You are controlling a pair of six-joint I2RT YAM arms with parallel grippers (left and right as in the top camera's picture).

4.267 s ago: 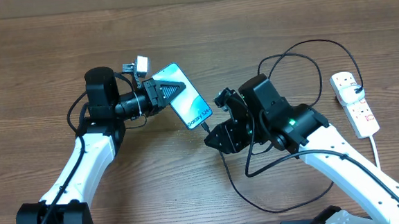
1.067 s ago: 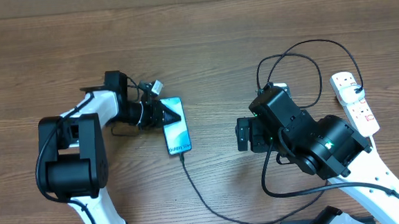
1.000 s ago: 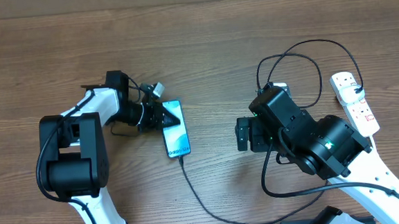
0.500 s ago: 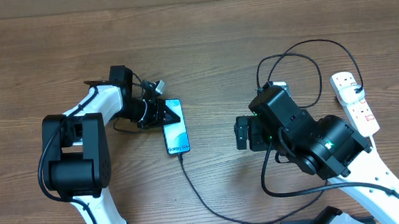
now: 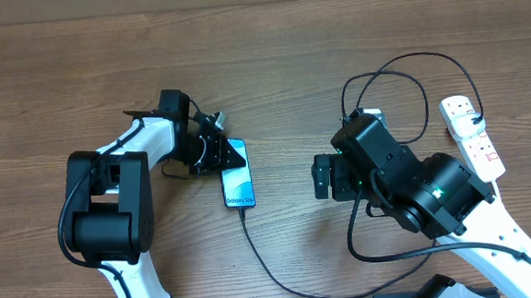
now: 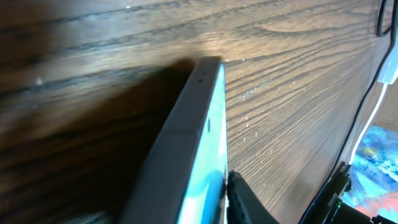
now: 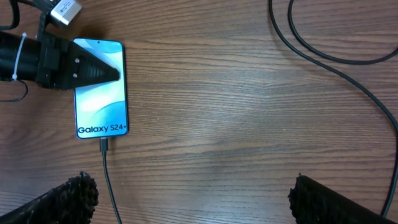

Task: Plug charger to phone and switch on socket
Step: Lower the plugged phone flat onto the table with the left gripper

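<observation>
The phone point(image 7: 101, 93) lies on the table, the left end effector point(image 5: 221, 153) opening around its side. The charger point(image 7: 103, 144) looks plugged in, so that step seems done. The right end effector point(image 7: 196, 190) gapes empty, and the socket point(image 5: 471, 136), well to the right of it, probably remains to switch on.

The phone point(image 5: 238, 180) is blue-teal, the charger point(image 7: 104, 146) black, the socket point(image 5: 473, 138) white.

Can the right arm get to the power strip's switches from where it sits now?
Probably yes: the right claw is open and empty, and the power strip lies uncovered beside that arm, though the charger cable loops close by.
</observation>
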